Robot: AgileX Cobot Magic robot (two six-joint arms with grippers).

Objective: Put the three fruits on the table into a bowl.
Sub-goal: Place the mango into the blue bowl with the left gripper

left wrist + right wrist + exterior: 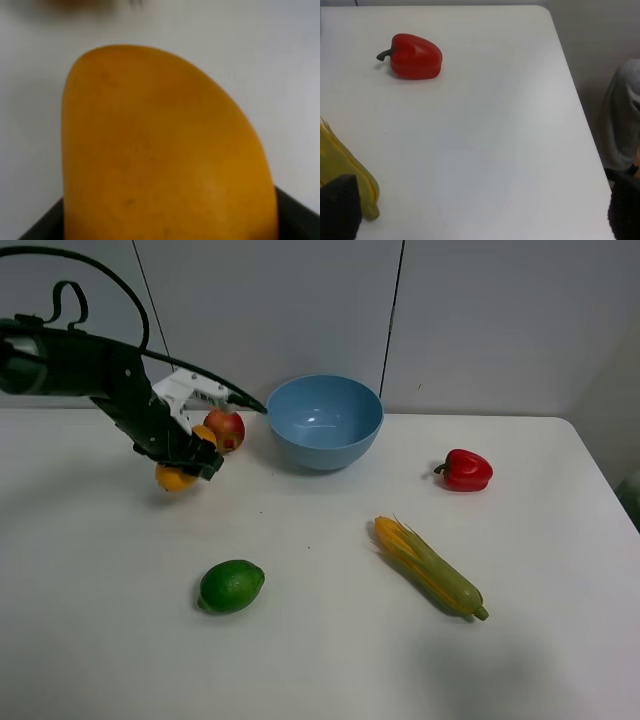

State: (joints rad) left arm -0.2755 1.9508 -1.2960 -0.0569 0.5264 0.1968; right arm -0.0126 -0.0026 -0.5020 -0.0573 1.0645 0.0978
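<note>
My left gripper [190,455] is shut on the orange mango [174,478], which fills the left wrist view [165,150]. It holds the mango at the table's back left, just left of the bowl; I cannot tell whether the mango touches the table. The round red-yellow fruit [227,428] sits right behind the gripper. The green lime [232,586] lies on the white table [320,670] at the front left. The light-blue bowl [324,420] stands at the back centre and looks empty. My right gripper [480,220] is open and empty over the table's right side.
A red bell pepper [466,470] [415,56] lies right of the bowl. A yellow-green corn cob [430,568] [350,170] lies front right of centre. The table's right edge [580,110] runs close to the right gripper.
</note>
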